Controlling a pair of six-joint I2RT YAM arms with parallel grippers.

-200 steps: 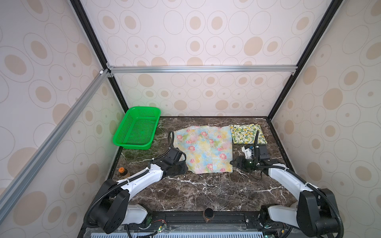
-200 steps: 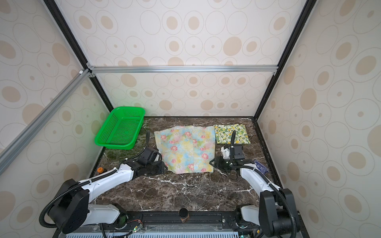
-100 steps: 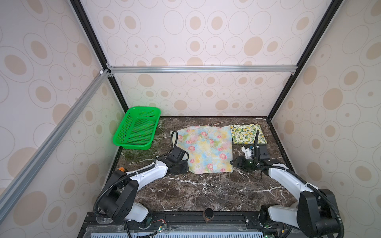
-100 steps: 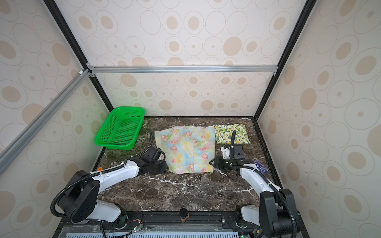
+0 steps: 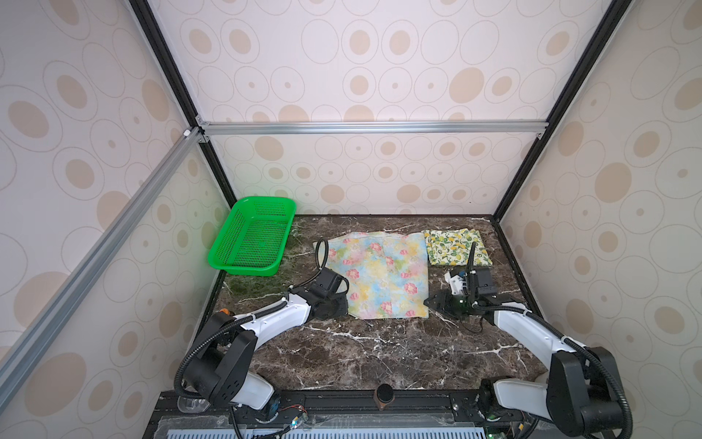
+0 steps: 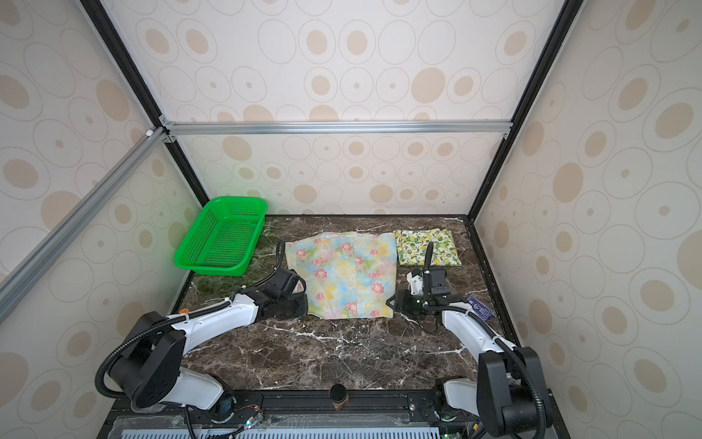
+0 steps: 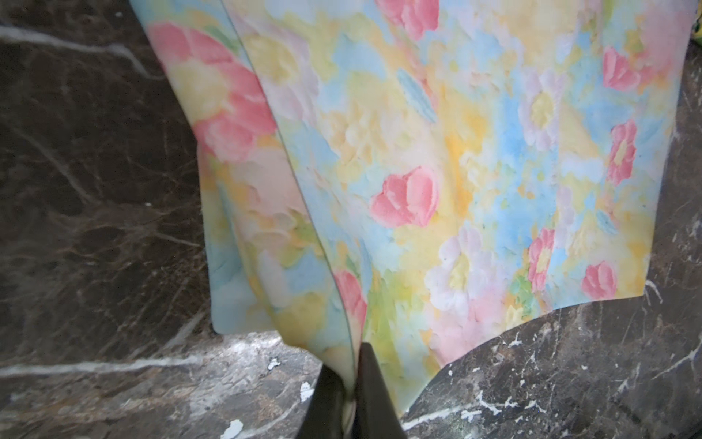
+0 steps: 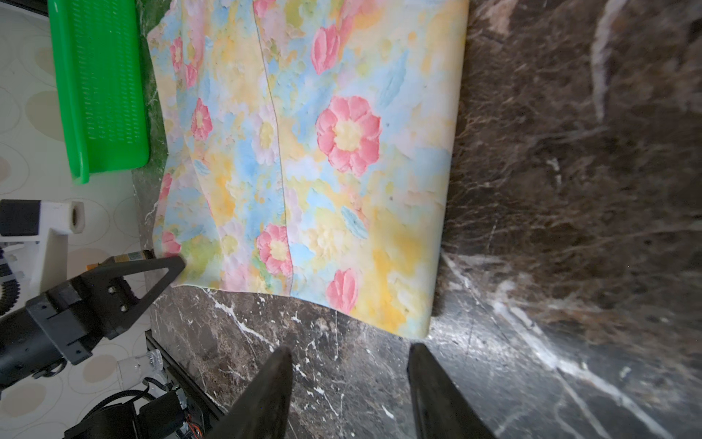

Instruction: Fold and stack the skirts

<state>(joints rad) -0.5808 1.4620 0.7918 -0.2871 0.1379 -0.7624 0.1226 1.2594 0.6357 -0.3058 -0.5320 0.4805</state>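
Where the dark brown marble tabletop point(image 5: 380, 353) meets the left wall in both top views, the green plastic mesh basket point(image 5: 243, 269) sits at the upper left of the table, with its perforated floor showing from wall to wall. To the right of the basket and apart from it, the pastel blue-and-yellow cloth skirt with pink flowers point(image 5: 380, 273) lies spread flat across the middle of the table. The cream cloth skirt printed with yellow lemons and green leaves point(image 5: 452, 245) lies at the upper right, folded into a small rectangle. It is just beside the pastel skirt's upper right corner, and I cannot tell whether their edges touch.

The left gripper point(image 7: 351, 357) is at the pastel skirt's lower left corner. In the left wrist view its two black fingers are clenched together with the cloth's edge pinched between them, and the fabric rises in a ridge toward the pinch. The right gripper point(image 8: 349, 347) is low over the bare marble just short of the skirt's lower right corner. Its fingers are spread apart and grasp nothing.

A black cable point(image 5: 472, 252) rising from the right arm's wrist crosses in front of the lemon skirt's lower edge in both top views. A small brown cylinder point(image 5: 383, 395) stands at the table's bottom edge, midway between the arm bases.
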